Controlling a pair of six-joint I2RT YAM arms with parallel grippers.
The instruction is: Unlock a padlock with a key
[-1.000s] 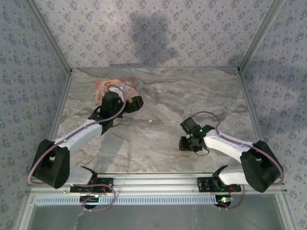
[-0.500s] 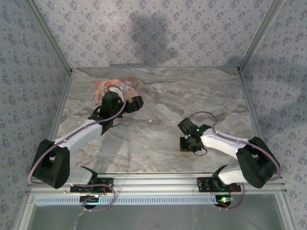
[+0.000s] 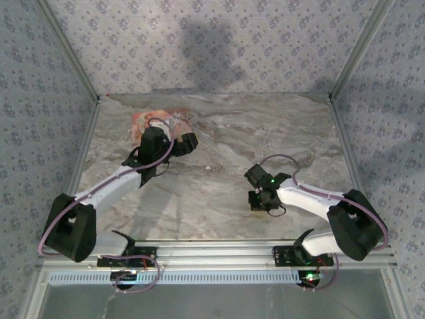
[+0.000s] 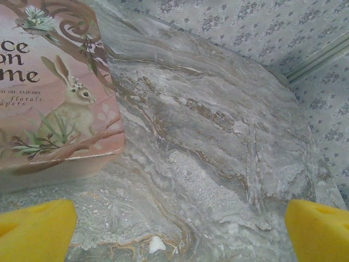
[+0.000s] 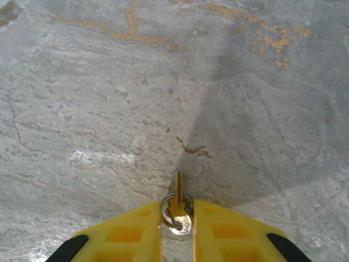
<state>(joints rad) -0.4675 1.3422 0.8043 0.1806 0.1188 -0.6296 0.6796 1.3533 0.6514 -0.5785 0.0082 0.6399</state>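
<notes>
My right gripper (image 5: 178, 219) is shut on a small brass key (image 5: 178, 191) with a silvery ring. The key's blade sticks out forward between the yellow fingers (image 5: 133, 234), low over the marble. From above, this gripper (image 3: 257, 199) sits right of the table's middle, toward the near edge. My left gripper (image 4: 180, 240) is open, its yellow fingertips (image 4: 35, 229) wide apart with bare marble between them. It hovers at the back left (image 3: 186, 143), beside the pink box. The padlock is out of view.
A pink cartoon-printed box (image 3: 156, 119) with a rabbit picture (image 4: 54, 98) lies flat at the back left, partly under the left arm. The marble table (image 3: 226, 133) is closed in by patterned walls on three sides. A metal rail (image 3: 219, 251) runs along the near edge.
The right gripper with the key has closed further. The left arm has not moved.
</notes>
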